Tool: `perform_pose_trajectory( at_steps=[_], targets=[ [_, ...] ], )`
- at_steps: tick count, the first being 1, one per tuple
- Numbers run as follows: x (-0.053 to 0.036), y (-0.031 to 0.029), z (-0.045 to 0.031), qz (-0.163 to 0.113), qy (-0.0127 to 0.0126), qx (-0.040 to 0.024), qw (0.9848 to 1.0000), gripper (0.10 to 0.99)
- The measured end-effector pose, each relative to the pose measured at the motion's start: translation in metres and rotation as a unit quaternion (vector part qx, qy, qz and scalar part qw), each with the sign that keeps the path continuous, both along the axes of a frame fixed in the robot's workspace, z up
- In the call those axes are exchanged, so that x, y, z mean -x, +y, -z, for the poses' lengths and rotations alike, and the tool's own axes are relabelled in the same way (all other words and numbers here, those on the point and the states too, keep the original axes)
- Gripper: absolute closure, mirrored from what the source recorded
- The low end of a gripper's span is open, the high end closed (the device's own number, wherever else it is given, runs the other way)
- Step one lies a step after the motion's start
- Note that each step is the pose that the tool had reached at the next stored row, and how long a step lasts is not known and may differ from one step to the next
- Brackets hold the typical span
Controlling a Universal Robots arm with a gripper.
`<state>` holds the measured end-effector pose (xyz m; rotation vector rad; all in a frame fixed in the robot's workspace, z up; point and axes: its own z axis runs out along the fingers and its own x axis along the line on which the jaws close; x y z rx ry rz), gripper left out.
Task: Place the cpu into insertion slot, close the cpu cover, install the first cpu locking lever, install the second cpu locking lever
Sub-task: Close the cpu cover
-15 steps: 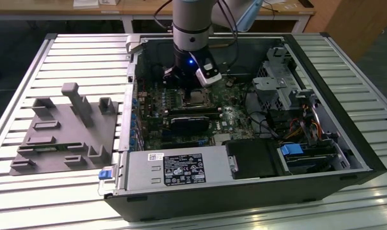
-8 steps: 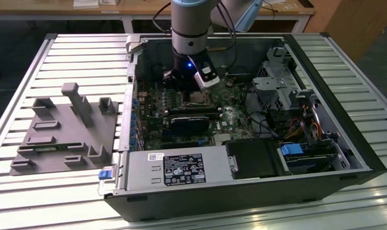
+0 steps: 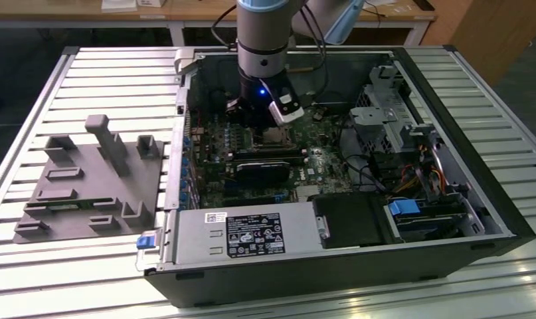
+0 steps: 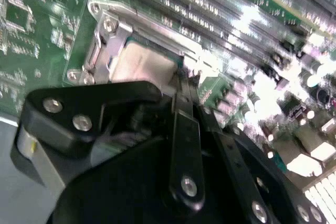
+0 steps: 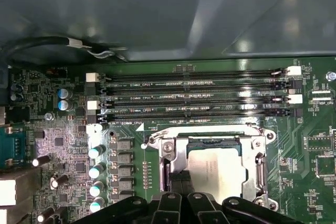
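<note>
Gripper (image 5: 181,184) sits low over the green board (image 5: 131,161), right at one edge of the cpu (image 5: 218,174); contact unclear, and it is clenched on nothing. The cpu lies within the silvery rim of the insertion slot (image 5: 261,166), with a strip of the slot's dark centre bare on its far side. Beyond are the long black memory slots (image 5: 194,95). In the exterior view the gripper (image 3: 263,127) is upper centre of frame, inside the open computer case (image 3: 339,279). A grey fixture plate (image 3: 82,193) lies at the exterior view's left.
</note>
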<state>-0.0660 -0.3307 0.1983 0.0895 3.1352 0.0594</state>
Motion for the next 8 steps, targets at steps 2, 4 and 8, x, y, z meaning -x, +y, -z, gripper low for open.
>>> perform_pose_trajectory(
  at_steps=[2,4,8],
  targets=[
    [0.0000,0.0000,0.0000,0.000,0.0001,0.0001,1.0000,0.980],
    [-0.0002,-0.0001,-0.0001,0.000,0.0002,0.0002,1.0000,0.980],
    [-0.0002,-0.0001,-0.0043,0.000,0.0002,0.0002,1.0000,0.980]
  ],
)
